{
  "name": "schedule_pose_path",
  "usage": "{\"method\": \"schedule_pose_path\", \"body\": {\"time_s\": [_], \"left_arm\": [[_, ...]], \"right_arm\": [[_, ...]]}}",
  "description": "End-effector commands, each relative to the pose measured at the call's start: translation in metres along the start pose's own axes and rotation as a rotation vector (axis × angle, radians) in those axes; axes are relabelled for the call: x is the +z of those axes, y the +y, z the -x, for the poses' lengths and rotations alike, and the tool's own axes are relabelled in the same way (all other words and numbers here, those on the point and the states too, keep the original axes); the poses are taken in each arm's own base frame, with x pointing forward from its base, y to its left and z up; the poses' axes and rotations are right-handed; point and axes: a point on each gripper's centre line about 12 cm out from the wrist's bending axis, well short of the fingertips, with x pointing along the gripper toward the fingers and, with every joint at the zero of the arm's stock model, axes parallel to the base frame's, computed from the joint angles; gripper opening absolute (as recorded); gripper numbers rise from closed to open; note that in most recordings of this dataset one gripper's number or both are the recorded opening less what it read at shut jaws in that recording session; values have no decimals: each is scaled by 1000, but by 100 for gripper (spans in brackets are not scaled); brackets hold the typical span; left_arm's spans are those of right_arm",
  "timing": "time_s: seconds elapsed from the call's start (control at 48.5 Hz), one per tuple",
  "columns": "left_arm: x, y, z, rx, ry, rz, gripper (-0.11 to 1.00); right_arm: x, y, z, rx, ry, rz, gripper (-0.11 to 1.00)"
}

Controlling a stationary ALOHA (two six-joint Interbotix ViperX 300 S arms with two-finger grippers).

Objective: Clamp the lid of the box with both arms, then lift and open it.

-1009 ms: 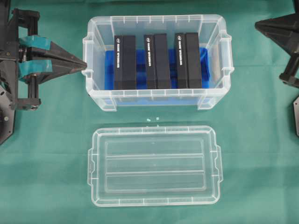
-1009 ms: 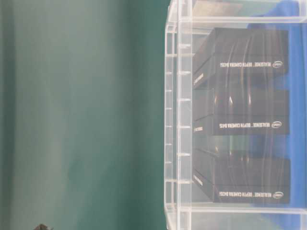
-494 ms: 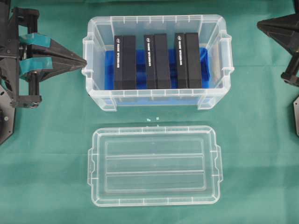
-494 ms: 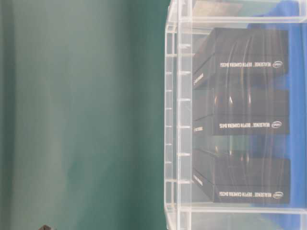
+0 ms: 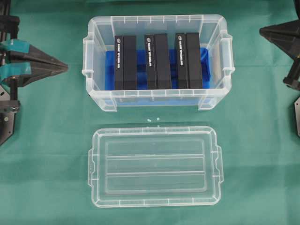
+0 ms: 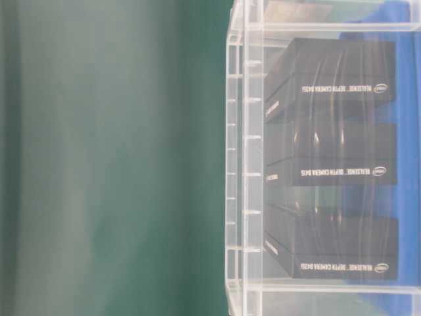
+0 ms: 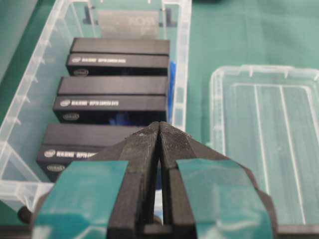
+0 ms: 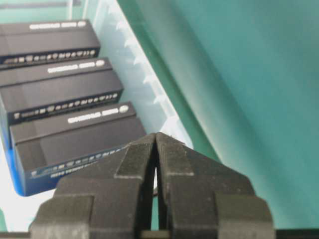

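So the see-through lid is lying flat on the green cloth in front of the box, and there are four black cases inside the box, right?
Almost. The lid does lie flat on the green cloth in front of the box, but the overhead view shows three black cases inside, not four.

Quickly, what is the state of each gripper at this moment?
Left gripper: closed, holding nothing, away from the box.
Right gripper: closed, holding nothing.
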Motion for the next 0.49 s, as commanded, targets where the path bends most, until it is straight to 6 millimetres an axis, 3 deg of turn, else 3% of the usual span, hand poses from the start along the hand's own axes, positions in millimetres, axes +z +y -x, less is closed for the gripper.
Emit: {"method": "schedule_pose_path", "body": {"time_s": [0.0,0.474], "left_arm": [[2,1,4,3,-32,2,2],[-22,0,3,1,-35,2,2]], "right_arm": [[1,1,2,21,-19,-8,1],[-23,4,5,74,-35,6,1]]}}
